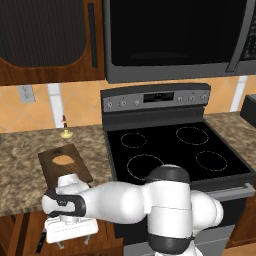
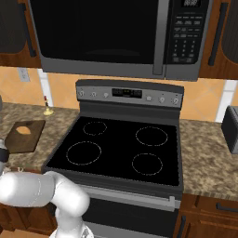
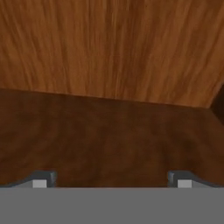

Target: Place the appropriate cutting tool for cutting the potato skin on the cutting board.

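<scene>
The dark brown cutting board (image 1: 50,169) (image 2: 17,142) lies on the granite counter left of the stove. On it rests the tan-orange potato (image 1: 63,159) (image 2: 24,130). The peeler is out of view. My arm bends down to the left, past the counter's front edge. My gripper (image 1: 73,243) (image 3: 112,180) hangs below counter level, in front of the wooden cabinet, and points downward. It is open, with its fingertips (image 3: 41,180) far apart and nothing between them. Close brown wood lies ahead of the hand.
The black stove (image 1: 170,147) (image 2: 121,148) takes up the middle, with a microwave (image 2: 116,32) above it. A small red-topped item on a yellow base (image 1: 64,128) (image 2: 46,108) stands by the wall behind the board. A dark toaster (image 2: 231,129) sits on the right counter.
</scene>
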